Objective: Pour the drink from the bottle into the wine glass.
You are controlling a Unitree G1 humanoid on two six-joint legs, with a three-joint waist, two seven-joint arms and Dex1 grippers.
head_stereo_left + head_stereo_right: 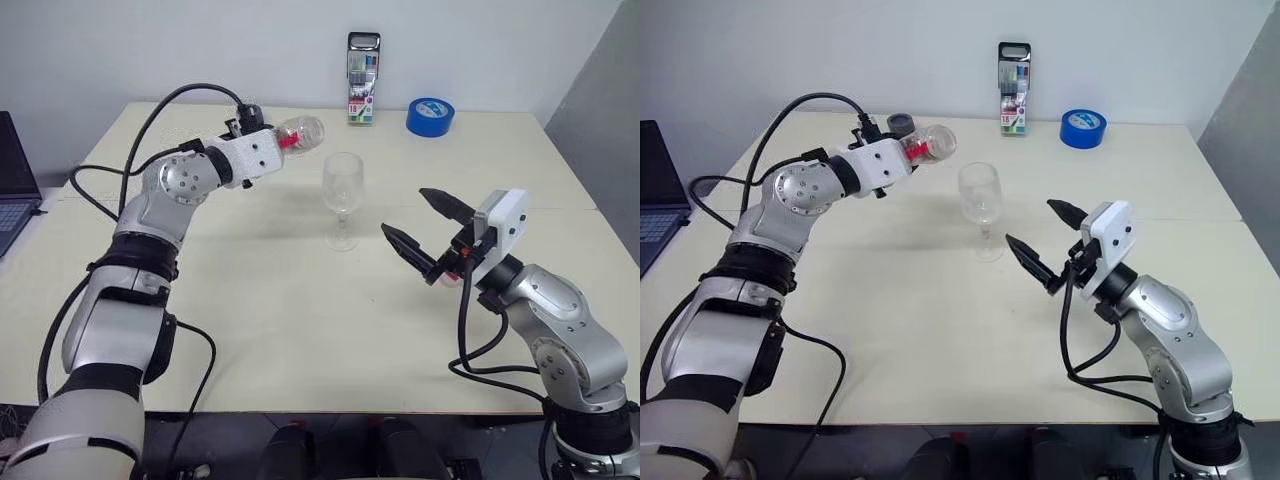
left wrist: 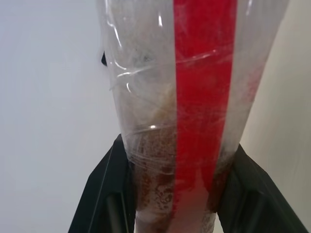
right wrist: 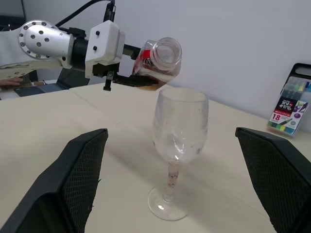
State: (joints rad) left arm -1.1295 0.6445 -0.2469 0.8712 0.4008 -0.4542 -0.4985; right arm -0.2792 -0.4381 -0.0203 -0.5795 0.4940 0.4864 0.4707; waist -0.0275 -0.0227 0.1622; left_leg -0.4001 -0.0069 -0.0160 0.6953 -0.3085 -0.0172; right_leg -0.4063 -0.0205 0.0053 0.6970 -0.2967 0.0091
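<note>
Right wrist view: the left gripper, fingers clamped on the bottle, holds it near level with its open mouth just beside and above the wine glass rim. The drink lies low in the bottle; the glass looks empty. Pouring well probably calls for bringing the mouth over the bowl before tipping further. The right gripper, fingers spread wide and empty, waits near the glass. The pale desk also carries a marker pack and blue tape roll near a white wall.
</note>
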